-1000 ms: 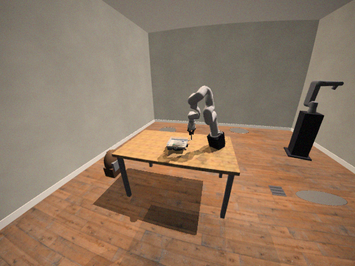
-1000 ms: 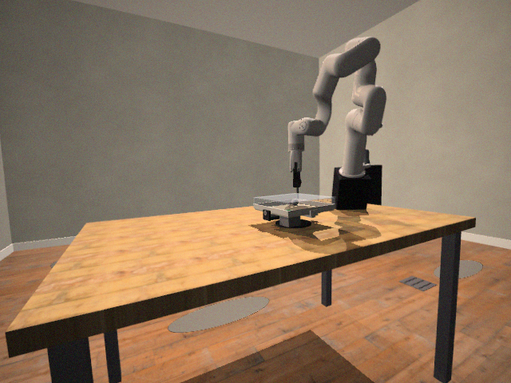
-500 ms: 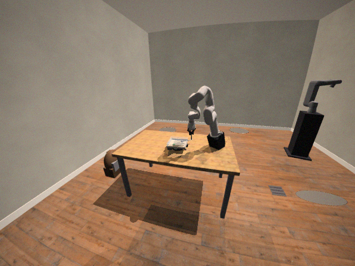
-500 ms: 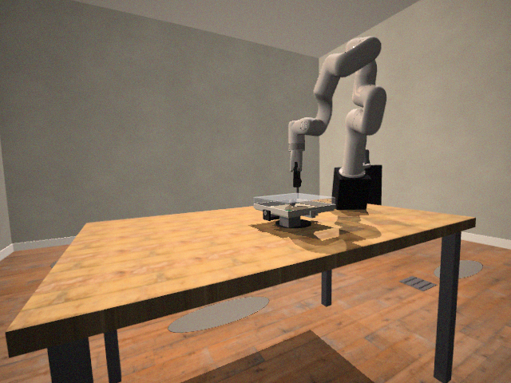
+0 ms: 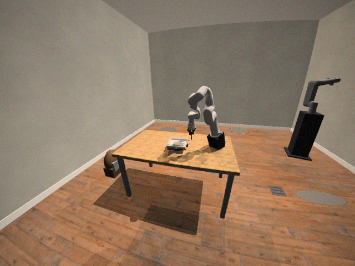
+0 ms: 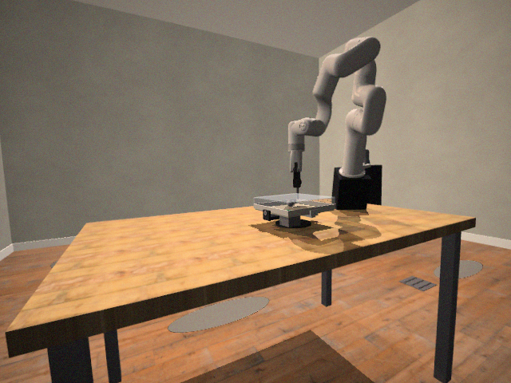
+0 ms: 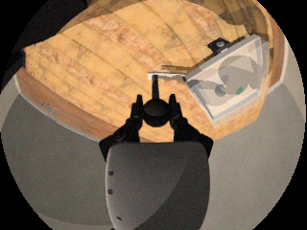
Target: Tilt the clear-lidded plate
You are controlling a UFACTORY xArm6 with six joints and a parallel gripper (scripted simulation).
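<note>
The clear-lidded plate (image 5: 172, 141) (image 6: 268, 200) (image 7: 252, 52) sits on a short pedestal on the table, roughly level. In the wrist view a small grey ball (image 7: 221, 91) lies inside it, a little apart from a green spot (image 7: 240, 90). The ball also shows in the exterior view (image 6: 291, 203). My gripper (image 5: 191, 133) (image 6: 296, 181) (image 7: 155, 100) hangs above the plate's edge nearest the arm's base. It is shut on a thin dark rod (image 7: 153, 86) (image 6: 296, 187) that points straight down. The rod's tip is at a flat tab (image 7: 168, 76) jutting from the plate's corner; I cannot tell if it touches.
The wooden table (image 5: 148, 148) (image 6: 164, 251) carries the arm's black base block (image 5: 216, 141) (image 6: 357, 187) just behind the plate. A black pedestal with a second arm (image 5: 303, 134) stands by the right wall. A brown object (image 5: 109, 161) sits on the floor left of the table.
</note>
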